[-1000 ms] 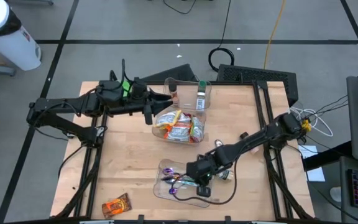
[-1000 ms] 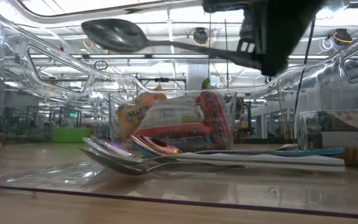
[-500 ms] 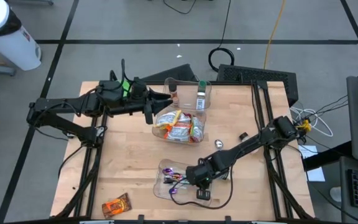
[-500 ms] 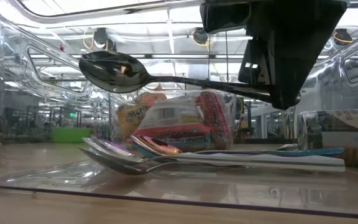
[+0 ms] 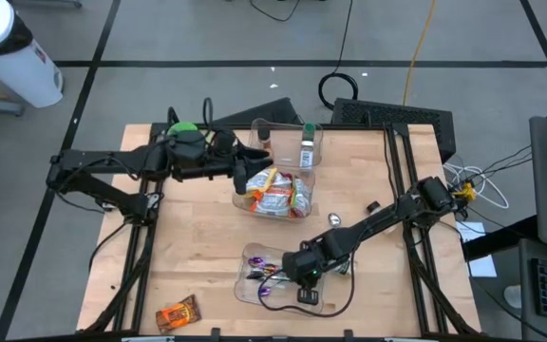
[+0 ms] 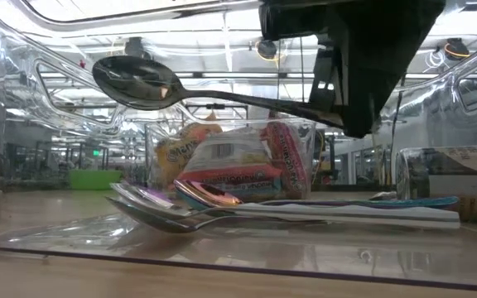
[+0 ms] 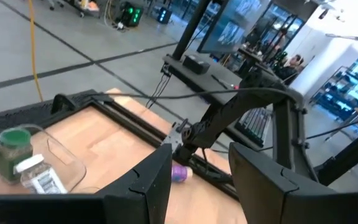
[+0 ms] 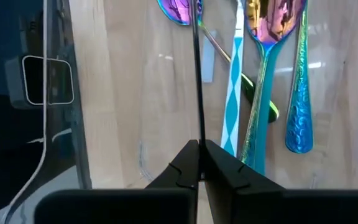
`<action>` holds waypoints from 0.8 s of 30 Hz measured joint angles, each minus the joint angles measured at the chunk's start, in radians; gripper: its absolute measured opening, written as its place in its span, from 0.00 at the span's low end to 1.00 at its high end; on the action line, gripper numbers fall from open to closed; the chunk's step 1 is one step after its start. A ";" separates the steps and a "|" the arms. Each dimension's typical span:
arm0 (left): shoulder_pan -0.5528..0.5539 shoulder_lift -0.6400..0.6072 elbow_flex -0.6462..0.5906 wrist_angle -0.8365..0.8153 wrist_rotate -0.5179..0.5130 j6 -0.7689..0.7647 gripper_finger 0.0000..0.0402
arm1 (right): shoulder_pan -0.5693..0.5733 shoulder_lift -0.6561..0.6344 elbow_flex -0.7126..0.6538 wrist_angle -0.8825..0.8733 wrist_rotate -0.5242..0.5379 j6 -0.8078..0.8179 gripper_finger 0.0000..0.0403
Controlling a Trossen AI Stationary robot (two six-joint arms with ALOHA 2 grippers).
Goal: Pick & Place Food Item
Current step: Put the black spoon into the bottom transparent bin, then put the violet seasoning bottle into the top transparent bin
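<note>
My right gripper [image 5: 304, 273] hangs over a clear cutlery tray [image 5: 254, 293] at the table's near middle, shut on a silver spoon [image 6: 136, 81]. Several coloured spoons [image 8: 263, 25] lie on the tray's floor. My left gripper [image 5: 246, 177] is open and empty, at the left rim of a clear bin of snack packets [image 5: 275, 194] at the table's middle. An orange-wrapped candy bar [image 5: 178, 313] lies on the table near the front left. My right gripper pinches the spoon's thin handle [image 8: 198, 134] near its free end between its two fingertips. The fingers come from above, pointing down into the tray. The spoon sticks out toward the table's left, bowl [image 6: 136, 81] a little higher than the handle, clear of the cutlery below.
A second clear bin with spice jars [image 5: 306, 149] stands behind the snack bin. A small dark piece [image 5: 334, 219] and another [image 5: 372, 206] lie on the wood right of the middle. Black frame rails [image 5: 411, 190] run along both table sides.
My right gripper has lowered the spoon a little over the cutlery tray. My left gripper has moved toward the table's right edge, up to the snack bin.
</note>
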 joint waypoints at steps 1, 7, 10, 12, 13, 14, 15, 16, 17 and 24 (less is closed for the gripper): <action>0.000 0.004 0.000 0.001 0.000 -0.007 0.41 | 0.000 0.000 0.000 0.004 0.000 0.000 0.03; 0.000 0.007 0.000 0.001 0.000 -0.014 0.41 | -0.005 0.000 0.000 0.025 -0.003 -0.002 0.12; 0.000 0.000 0.000 0.001 0.005 -0.014 0.41 | -0.012 -0.002 0.000 0.039 -0.017 -0.009 0.19; 0.000 -0.003 0.000 0.005 0.011 -0.014 0.41 | -0.022 -0.009 0.000 0.037 -0.032 -0.010 0.23; 0.000 -0.004 0.000 0.006 0.011 -0.013 0.41 | -0.029 -0.016 0.000 0.038 -0.037 -0.008 0.25; 0.000 -0.003 0.000 0.006 0.011 -0.009 0.41 | -0.034 -0.025 0.000 0.037 -0.037 -0.008 0.27; 0.000 -0.003 0.000 0.003 0.011 -0.005 0.41 | -0.040 -0.037 0.000 0.036 -0.036 -0.008 0.28; 0.000 -0.003 0.000 0.001 0.011 0.001 0.41 | -0.046 -0.050 0.000 0.038 -0.034 -0.008 0.30; 0.000 -0.003 0.000 0.001 0.011 0.005 0.41 | -0.054 -0.065 0.000 0.046 -0.032 -0.008 0.31; 0.000 -0.002 0.000 0.002 0.011 0.001 0.41 | -0.102 -0.226 -0.001 0.084 -0.020 -0.089 0.35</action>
